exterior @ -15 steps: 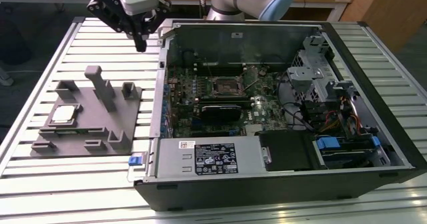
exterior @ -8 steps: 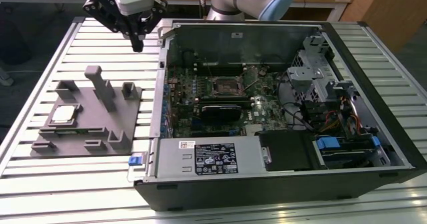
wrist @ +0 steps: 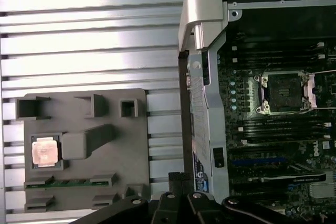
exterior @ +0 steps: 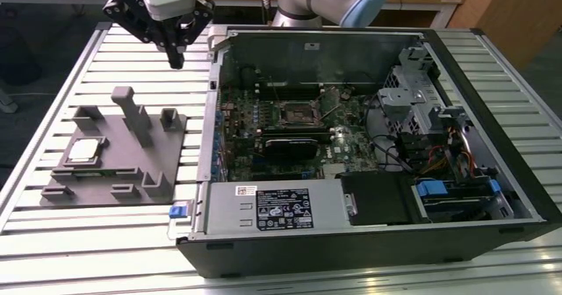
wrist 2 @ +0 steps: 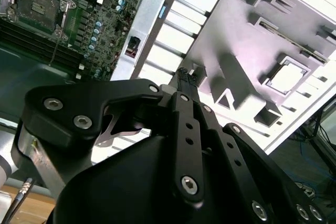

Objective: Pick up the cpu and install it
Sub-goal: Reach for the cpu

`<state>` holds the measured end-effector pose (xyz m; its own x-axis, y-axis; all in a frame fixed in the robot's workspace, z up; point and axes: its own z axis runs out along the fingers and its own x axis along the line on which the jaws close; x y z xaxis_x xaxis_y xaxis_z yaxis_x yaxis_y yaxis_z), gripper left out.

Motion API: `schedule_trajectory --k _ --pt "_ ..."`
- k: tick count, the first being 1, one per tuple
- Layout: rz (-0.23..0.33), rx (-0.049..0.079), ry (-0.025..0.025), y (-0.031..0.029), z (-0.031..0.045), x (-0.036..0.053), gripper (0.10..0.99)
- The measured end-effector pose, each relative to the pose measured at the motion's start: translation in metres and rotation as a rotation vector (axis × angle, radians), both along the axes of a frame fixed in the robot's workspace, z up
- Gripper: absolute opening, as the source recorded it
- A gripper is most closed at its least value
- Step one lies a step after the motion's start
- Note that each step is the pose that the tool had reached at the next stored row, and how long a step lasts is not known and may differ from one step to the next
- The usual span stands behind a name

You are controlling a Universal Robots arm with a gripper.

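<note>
End effector point(exterior: 176, 61) pressed together over tabletop point(exterior: 88, 242); cpu point(exterior: 83, 150) in fixture point(exterior: 97, 188).
Exterior view: end effector hangs beside the case point(exterior: 369, 252) corner, well apart from the cpu, which lies flat in a fixture recess. Second wrist view: fingertips point(wrist 2: 184, 74) meet above fixture point(wrist 2: 231, 40); cpu point(wrist 2: 287, 80) seated in recess. First wrist view: cpu point(wrist: 43, 150) on fixture point(wrist: 115, 166), socket point(wrist: 286, 92) inside case.

Bright overhead glare on table slats point(wrist: 94, 30)
</note>
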<state>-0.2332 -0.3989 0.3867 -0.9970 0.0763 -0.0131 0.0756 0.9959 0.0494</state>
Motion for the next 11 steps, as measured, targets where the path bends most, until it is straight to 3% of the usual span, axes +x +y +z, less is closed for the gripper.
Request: schedule_trajectory --k 11 --pt "0.0 0.0 0.0001 0.0 -0.0004 -0.0093 0.106"
